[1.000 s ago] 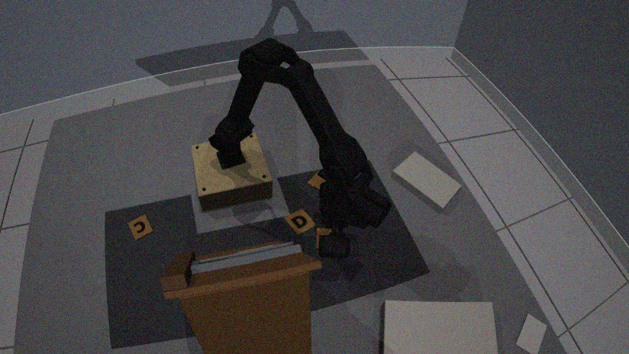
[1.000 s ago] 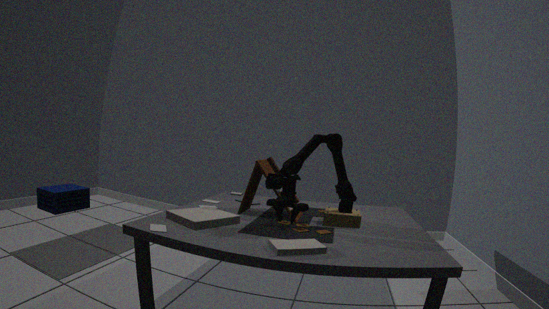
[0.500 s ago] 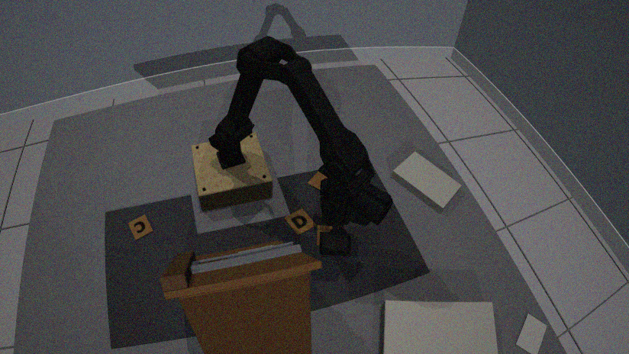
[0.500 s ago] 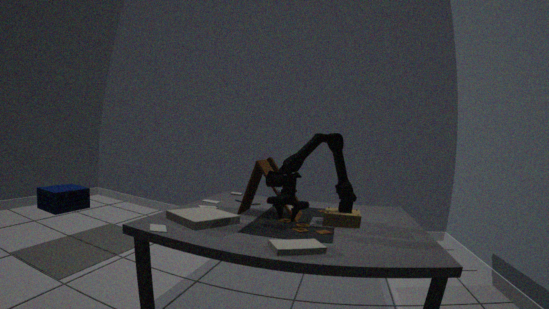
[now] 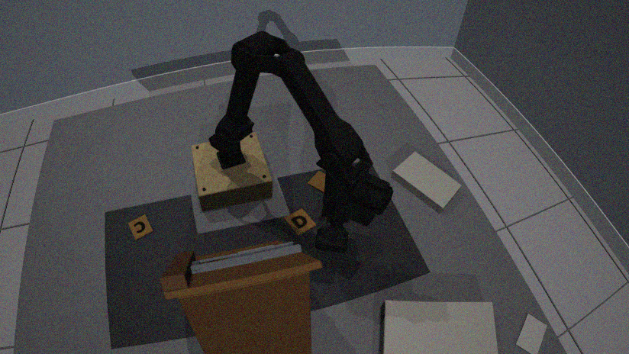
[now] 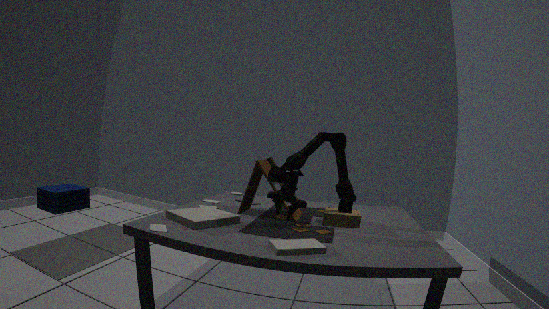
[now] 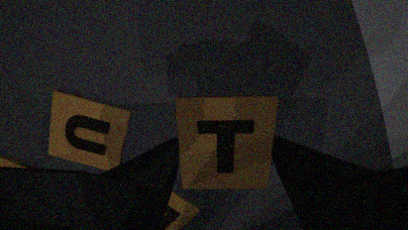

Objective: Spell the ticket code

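Note:
My gripper point(image 5: 332, 239) point(image 7: 225, 145) is shut on the T tile point(image 7: 190, 173), gripped by its side edges above the dark mat point(image 5: 147, 307); T reads upright in the wrist view. A U tile point(image 7: 59, 134) lies left of it, turned sideways. Part of another tile point(image 7: 185, 210) shows below. In the top view, the D tile point(image 5: 291, 218) lies near the rail, a tile with a curved letter point(image 5: 140, 226) lies at left, and another tile point(image 5: 317, 181) is partly behind the arm. The wooden board point(image 5: 250, 316) carries the grey rail point(image 5: 246, 259). Its letter face and the ticket's code are not readable.
A block point(image 5: 178, 270) closes the rail's left end as seen in the top view. The arm's wooden base point(image 5: 207, 171) point(image 6: 342, 220) stands behind the mat. Pale slabs point(image 5: 427, 179) point(image 6: 202, 215) and a small card point(image 5: 531, 333) point(image 6: 158, 228) lie around the counter point(image 6: 384, 249).

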You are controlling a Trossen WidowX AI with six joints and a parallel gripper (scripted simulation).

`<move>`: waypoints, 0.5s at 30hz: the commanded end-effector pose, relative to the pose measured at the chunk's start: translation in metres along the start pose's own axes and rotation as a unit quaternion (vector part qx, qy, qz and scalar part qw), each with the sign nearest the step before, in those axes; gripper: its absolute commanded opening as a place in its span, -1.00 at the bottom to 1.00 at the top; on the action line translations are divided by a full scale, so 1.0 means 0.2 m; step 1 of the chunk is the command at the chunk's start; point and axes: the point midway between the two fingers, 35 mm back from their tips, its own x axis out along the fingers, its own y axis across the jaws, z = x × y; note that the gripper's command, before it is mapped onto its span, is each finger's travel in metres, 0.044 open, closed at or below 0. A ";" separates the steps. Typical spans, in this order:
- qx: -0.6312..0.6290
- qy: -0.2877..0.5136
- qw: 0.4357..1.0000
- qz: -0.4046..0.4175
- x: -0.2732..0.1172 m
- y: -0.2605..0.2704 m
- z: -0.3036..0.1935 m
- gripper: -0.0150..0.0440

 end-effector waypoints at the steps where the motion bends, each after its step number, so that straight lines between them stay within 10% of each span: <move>1: 0.044 -0.020 0.998 -0.033 -0.03 -0.04 0.01 -0.49; 15: 0.208 -0.116 0.963 -0.129 -0.19 -0.16 0.06 -0.49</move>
